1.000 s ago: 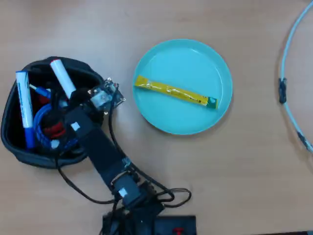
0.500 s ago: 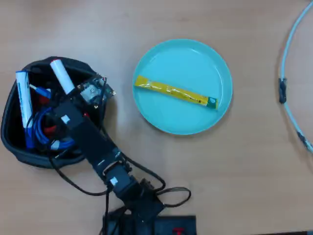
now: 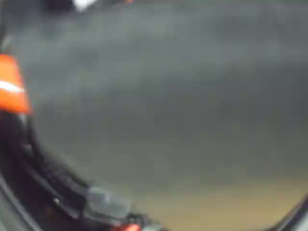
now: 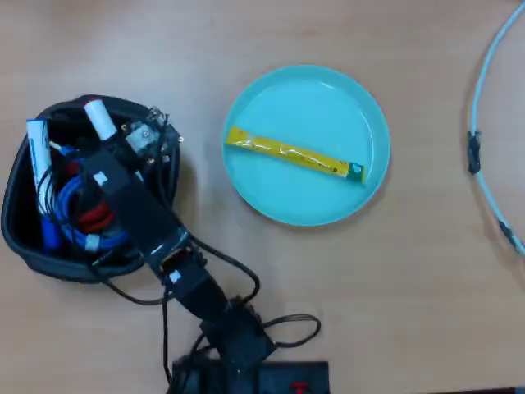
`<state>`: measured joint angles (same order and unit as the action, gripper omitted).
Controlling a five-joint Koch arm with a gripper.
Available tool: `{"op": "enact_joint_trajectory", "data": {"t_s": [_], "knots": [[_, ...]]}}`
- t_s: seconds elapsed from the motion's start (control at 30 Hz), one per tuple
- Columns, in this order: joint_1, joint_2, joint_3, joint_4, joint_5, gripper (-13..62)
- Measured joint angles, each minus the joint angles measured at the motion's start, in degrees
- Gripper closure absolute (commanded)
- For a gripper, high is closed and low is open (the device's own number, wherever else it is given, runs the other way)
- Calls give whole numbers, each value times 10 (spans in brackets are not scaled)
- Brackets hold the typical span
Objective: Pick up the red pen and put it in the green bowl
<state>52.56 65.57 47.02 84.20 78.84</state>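
In the overhead view the red pen (image 4: 102, 121) leans in the black container (image 4: 20, 246) at the left. Its white barrel shows, with a red tip at the container's far rim. The green bowl (image 4: 271, 193) sits at the table's middle, apart from the arm. The arm's wrist (image 4: 123, 185) reaches over the container, and its camera board (image 4: 146, 135) lies just right of the pen. The gripper's jaws are hidden under the wrist. The wrist view is a dark blur with an orange-red patch (image 3: 12, 91) at its left edge.
A yellow sachet (image 4: 295, 153) lies across the bowl. A white marker with blue caps (image 4: 38, 176) and blue and red cables (image 4: 78, 217) fill the container. A pale hose (image 4: 486, 123) curves along the table's right edge. The arm's base (image 4: 234, 349) stands at the bottom.
The arm has swung left and further over the black container. Its camera board moved from beside the container's right rim to just next to the pen. Bowl and sachet have not moved.
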Motion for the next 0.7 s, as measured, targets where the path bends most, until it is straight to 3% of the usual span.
{"op": "enact_joint_trajectory", "data": {"t_s": [0.7], "knots": [[1, -67, -1, 0, -1, 91]]}}
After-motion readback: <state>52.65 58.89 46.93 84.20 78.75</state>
